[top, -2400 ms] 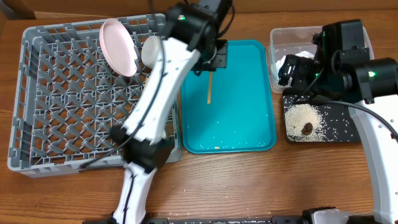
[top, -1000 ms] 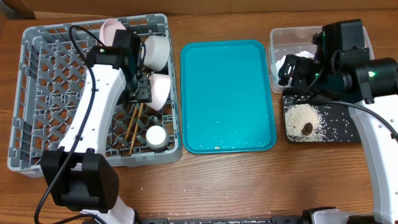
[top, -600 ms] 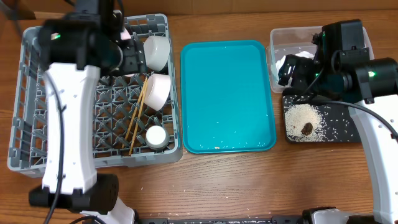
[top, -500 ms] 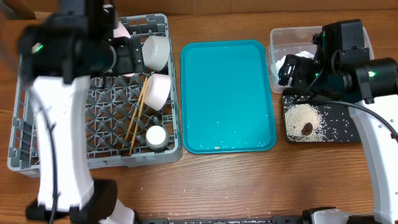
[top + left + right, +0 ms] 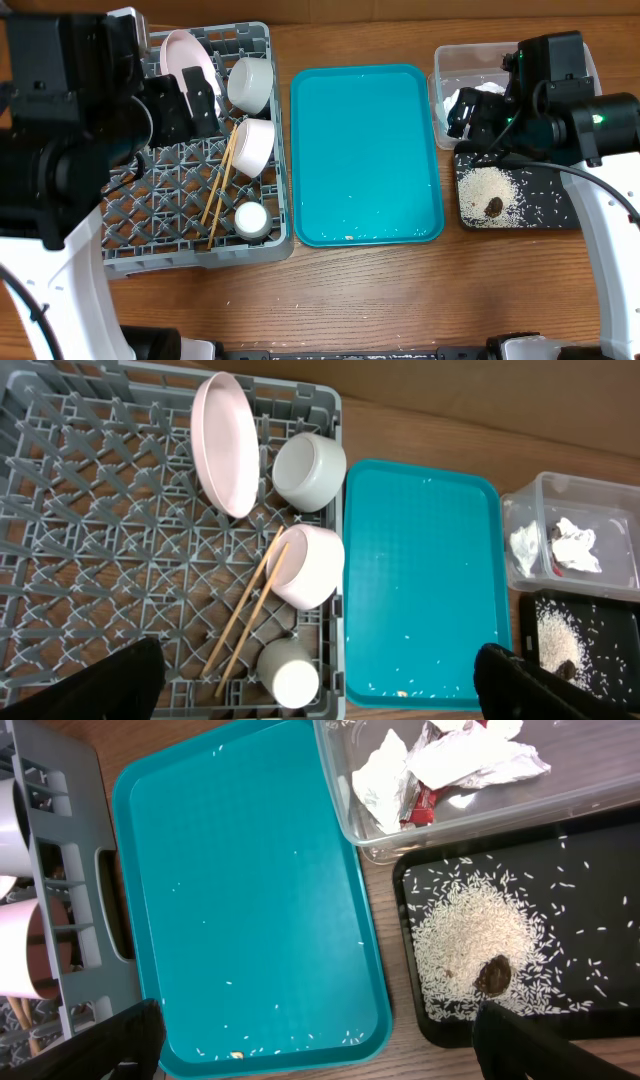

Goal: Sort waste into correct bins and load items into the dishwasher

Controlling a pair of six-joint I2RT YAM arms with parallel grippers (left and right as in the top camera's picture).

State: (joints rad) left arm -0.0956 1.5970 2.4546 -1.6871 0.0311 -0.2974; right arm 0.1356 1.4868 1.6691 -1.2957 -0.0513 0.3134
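One plate point(image 5: 228, 445), two bowls point(image 5: 308, 470), one cup point(image 5: 293, 678), two chopsticks point(image 5: 245, 615) in rack point(image 5: 80, 510); left gripper point(image 5: 320, 678), right gripper point(image 5: 315, 1038) fingers apart

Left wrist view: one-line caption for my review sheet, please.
Dish rack loaded with pink plate, two bowls, cup and chopsticks; teal tray alongside.

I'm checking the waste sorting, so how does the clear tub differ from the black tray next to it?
The clear tub is see-through with tall walls; the black tray is opaque and shallow. The tub holds crumpled wrappers; the tray holds rice and a brown lump. Both are rectangular and sit beside the teal tray.
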